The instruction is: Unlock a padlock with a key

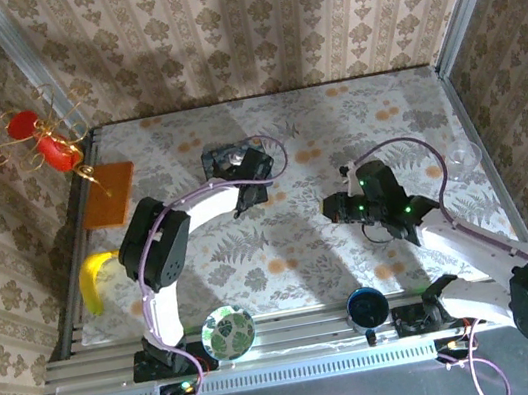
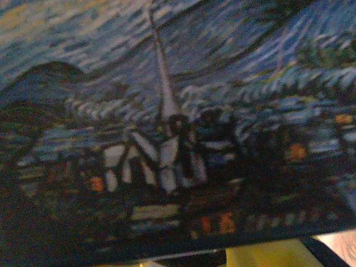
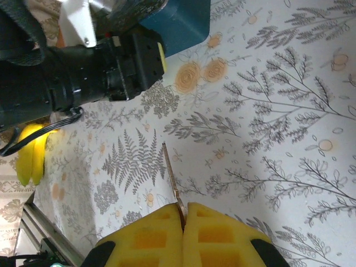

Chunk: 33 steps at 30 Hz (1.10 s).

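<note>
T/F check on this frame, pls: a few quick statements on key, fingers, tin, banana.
1. The right fingers are shut on the key. True.
2. The key lies loose on the tablecloth. False: it is pinched between the right fingers and sticks out past their tips.
3. The left fingers are right up against the blue tin. True.
4. The banana lies at the table's right edge. False: it is at the left edge.
5. The key is touching the blue tin. False: a stretch of bare tablecloth lies between them.
</note>
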Available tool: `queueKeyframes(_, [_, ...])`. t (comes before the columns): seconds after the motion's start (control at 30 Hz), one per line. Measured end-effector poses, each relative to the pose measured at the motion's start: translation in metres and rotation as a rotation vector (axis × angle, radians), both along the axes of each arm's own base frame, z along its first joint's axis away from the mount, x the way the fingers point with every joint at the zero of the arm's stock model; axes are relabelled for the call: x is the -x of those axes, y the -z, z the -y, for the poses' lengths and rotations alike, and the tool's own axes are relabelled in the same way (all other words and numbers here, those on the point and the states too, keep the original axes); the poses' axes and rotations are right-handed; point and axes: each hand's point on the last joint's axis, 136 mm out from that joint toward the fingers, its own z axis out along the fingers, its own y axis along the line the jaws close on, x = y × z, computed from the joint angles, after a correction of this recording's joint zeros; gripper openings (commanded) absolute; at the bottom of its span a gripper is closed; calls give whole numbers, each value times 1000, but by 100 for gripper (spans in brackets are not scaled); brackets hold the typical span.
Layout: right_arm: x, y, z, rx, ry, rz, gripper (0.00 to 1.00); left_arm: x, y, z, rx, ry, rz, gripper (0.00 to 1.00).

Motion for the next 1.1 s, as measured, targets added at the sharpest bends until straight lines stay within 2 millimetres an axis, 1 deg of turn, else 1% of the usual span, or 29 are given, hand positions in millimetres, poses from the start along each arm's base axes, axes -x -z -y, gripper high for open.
queueKeyframes(0.2, [10,9,7,5,8,3,0,32,-2,8,34,-26,-38,0])
queueKeyframes(0.43, [27,40,13,8,10,-38,0,61,-2,31,108,-57,-84,0])
queueKeyframes(0.53, [29,46,11,-10,2,-37,0,69,1,38,144,-70,-112,0])
queueKeyframes(0.67, [25,52,3,-15,-19,-27,0,73,1,43,189,-97,-137,0])
queueKeyframes(0.93, [19,80,-20,4,-91,-38,0,76,-1,56,281,-120,-193,0])
queueKeyframes(1.1, [12,89,-38,-13,-138,-27,0,73,0,61,316,-122,-218,0])
